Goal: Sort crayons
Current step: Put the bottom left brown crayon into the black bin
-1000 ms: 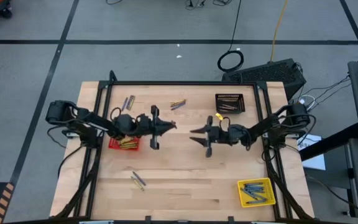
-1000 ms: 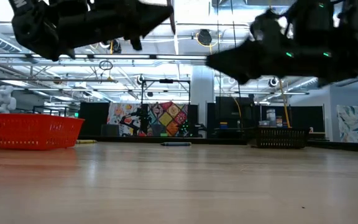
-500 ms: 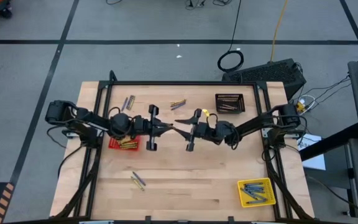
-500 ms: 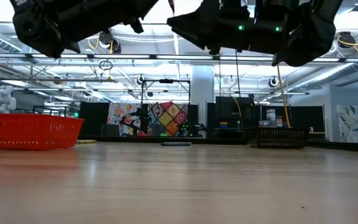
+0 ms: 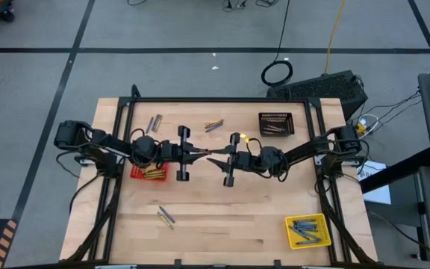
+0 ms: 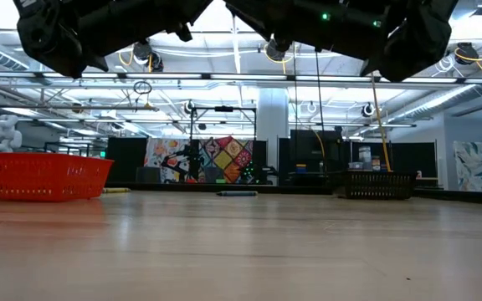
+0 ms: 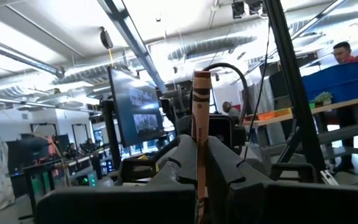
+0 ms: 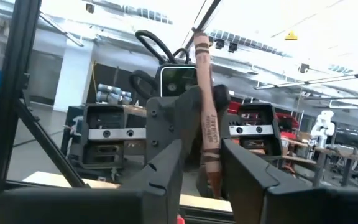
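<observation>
Nearest the table's front edge: yellow basket at the right corner, holding blue crayons. A few loose crayons lie left of centre on the bare table.

Mid-table, both arms are raised and meet tip to tip over the centre. The left gripper is clenched on a brown crayon, which stands up between its closed fingers in the left wrist view. The right gripper faces it; in the right wrist view the same crayon sits between its parted fingers — whether they press it yet cannot be told. Judged a mid-air handover, passing the crayon to the arm nearer the black basket.

Red basket, under the left arm, holds yellow crayons.

Farther back: a grey-brown pair at left, a mixed cluster near centre, and the black basket at right, already holding sticks.

Sorting looks partly done — three loose groups remain.
</observation>
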You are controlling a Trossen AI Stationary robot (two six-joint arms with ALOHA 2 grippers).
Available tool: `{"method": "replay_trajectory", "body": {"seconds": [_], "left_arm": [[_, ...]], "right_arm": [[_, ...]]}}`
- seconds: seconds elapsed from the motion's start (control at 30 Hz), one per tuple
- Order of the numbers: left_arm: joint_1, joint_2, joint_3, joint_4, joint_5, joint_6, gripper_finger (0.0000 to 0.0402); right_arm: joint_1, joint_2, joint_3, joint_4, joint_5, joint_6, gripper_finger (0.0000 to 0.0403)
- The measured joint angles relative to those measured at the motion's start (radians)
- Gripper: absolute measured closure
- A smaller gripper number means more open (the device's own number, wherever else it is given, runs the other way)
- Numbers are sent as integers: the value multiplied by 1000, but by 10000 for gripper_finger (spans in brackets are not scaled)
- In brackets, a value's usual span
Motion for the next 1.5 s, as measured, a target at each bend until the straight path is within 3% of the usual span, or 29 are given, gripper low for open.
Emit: {"method": "replay_trajectory", "body": {"seconds": [0.3, 0.43, 0.57, 0.77, 0.9, 1.0, 1.17, 1.33, 1.5], "left_arm": [[-1, 0, 0, -3, 7, -2, 400], [1, -5, 0, -45, -20, -7, 374], [8, -51, -1, -206, -93, -5, 305], [23, -152, -1, -661, -360, -2, 200], [23, -164, -2, -889, -483, -52, 164], [22, -153, -3, -958, -497, -136, 159], [22, -136, -3, -966, -497, -165, 158], [23, -134, -3, -957, -501, -158, 158], [23, -134, -3, -960, -501, -159, 158]], "right_arm": [[13, 0, 1, -8, 8, -22, 390], [27, -27, 1, -108, 91, -39, 394], [29, -133, -4, -409, 176, -35, 399], [14, -389, -4, -1073, 350, 89, 401], [-71, -559, -4, -1566, 368, 249, 402], [-199, -632, 21, -1927, 359, 376, 402], [-446, -605, 137, -2331, 258, 333, 402], [-616, -461, 204, -2459, 158, 114, 401], [-699, -292, 235, -2467, 230, -120, 400]]}}
